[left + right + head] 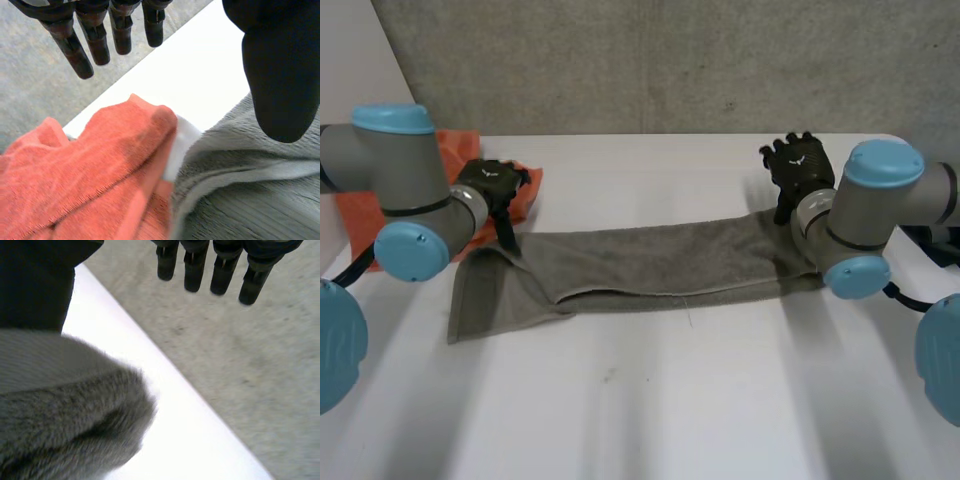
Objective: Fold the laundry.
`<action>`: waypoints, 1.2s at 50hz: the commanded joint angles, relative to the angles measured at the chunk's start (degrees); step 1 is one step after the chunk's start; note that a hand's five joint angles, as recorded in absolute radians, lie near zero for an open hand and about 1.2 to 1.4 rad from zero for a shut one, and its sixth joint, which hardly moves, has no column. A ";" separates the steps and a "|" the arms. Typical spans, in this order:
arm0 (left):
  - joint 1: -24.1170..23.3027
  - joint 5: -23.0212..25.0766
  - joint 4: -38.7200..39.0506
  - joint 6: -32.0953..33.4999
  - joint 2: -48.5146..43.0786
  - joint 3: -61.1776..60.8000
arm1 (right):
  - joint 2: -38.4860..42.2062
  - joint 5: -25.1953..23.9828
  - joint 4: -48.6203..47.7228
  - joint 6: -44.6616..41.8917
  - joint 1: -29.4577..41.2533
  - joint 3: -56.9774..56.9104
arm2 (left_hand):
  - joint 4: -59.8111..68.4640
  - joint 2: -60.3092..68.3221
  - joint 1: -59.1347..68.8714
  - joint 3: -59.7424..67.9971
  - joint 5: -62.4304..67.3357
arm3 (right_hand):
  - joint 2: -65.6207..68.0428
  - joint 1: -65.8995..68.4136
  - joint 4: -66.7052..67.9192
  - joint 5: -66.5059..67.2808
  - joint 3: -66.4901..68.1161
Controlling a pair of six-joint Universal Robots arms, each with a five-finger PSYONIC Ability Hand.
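White table (640, 420), grey towel (660, 262); left hand (490, 185) and right hand (798, 165) splayed, holding nothing. Left might snag the neighbouring orange cloth (85, 170).

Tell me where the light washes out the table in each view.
Head view: white table softly lit, no strong glare. Left wrist view: table bright white between orange cloth and grey towel. Right wrist view: table washed out beside the grey towel's raised fold.

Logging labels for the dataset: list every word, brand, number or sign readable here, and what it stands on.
None can be read.
Small white mark on the back of the left hand: too small to read.
The same on the right hand.
Grey towel, orange cloth, white table: no text.
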 commanded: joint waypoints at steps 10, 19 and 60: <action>3.61 5.02 -2.68 5.72 18.49 -18.34 | -18.49 -12.86 10.27 -17.84 -4.95 15.68 | -11.14 -11.41 -6.74 -11.71 -11.62 | -11.98 -11.41 -14.01 -12.43 -13.24; 5.98 11.53 1.71 7.22 24.74 -33.20 | -17.54 -18.66 17.40 -36.47 -10.14 18.50 | -11.14 -11.41 -6.74 -11.71 -11.62 | 0.46 1.03 -1.57 0.01 -0.80; 6.86 11.44 9.01 6.70 17.28 -32.86 | -33.25 -19.64 13.35 -17.42 -5.84 19.56 | -11.14 -11.41 -6.74 -11.71 -11.62 | 53.83 54.41 51.81 53.38 52.57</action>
